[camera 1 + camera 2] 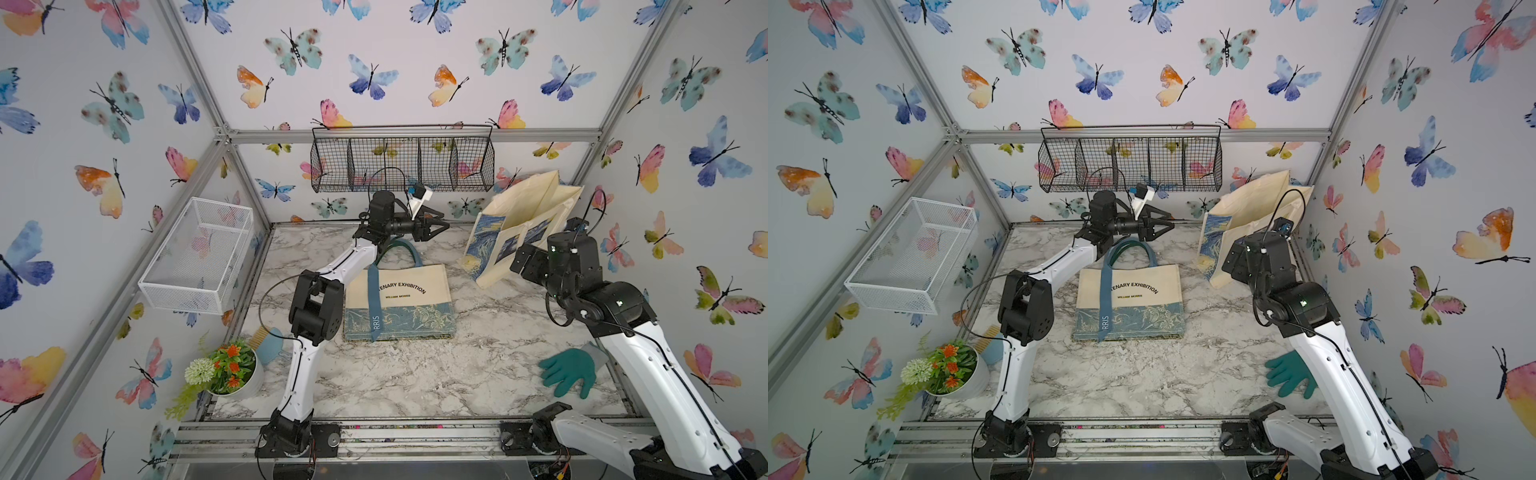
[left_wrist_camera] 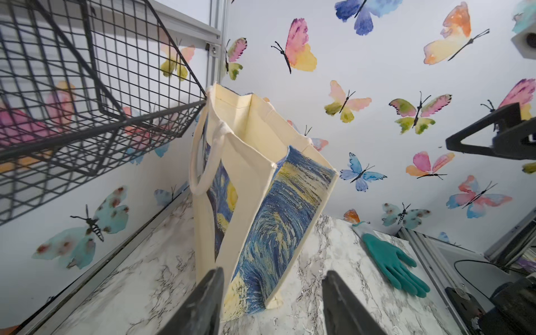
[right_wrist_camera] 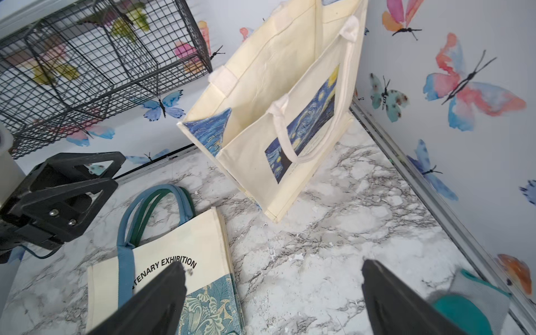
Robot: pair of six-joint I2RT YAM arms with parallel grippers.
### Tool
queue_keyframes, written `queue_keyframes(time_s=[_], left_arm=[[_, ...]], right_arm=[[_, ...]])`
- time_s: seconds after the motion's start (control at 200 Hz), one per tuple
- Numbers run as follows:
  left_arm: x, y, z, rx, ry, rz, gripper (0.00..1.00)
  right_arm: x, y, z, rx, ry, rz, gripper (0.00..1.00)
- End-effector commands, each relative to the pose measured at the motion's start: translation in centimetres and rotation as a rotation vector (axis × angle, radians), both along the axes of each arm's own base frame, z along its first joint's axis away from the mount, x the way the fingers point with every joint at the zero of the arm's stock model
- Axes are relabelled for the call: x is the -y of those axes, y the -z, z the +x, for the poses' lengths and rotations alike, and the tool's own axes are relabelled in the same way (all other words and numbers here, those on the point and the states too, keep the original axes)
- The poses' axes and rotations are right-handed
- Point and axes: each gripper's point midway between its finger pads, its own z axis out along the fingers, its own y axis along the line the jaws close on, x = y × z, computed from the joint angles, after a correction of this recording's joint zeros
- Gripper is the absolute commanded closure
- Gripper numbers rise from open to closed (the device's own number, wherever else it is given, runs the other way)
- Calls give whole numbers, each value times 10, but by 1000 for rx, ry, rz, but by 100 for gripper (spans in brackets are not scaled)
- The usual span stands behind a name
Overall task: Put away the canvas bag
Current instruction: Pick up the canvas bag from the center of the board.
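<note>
On the marble tabletop [image 1: 415, 374], the flat canvas bag [image 1: 399, 299] is showing "TENARY EXHIBITION", "WILLIAM MORRIS"; the left gripper [image 2: 273, 271] is pointing level, partly open, empty; the right gripper [image 3: 274, 265] is gaping, empty.

Flat bag [image 1: 407, 291] centre of table [image 1: 415, 374], upright bag [image 1: 523, 199] behind-right, glove [image 1: 569, 372] front-right, plant [image 1: 228, 368] front-left.

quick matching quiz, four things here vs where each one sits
Things:
1. flat tote
2. starry tote
3. glove
4. plant

Places:
a. front left corner
b. tilted, back right corner
c. lying flat in the middle
d. front right

Pairs: 1-c, 2-b, 3-d, 4-a
</note>
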Motion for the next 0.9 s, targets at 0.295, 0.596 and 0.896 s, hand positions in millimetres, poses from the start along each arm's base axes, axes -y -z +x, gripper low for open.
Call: queue_keyframes(time_s=[0.295,0.596,0.896], left_arm=[[69,4,6,233,-44,-84,32],[96,2,44,268,-380,-140,17],[94,1,41,284,-411,-151,71]], right_arm=[[-7,30,14,-118,-9,16,1],[-14,32,9,-139,-48,52,0],[-15,31,7,-130,-58,60,0]])
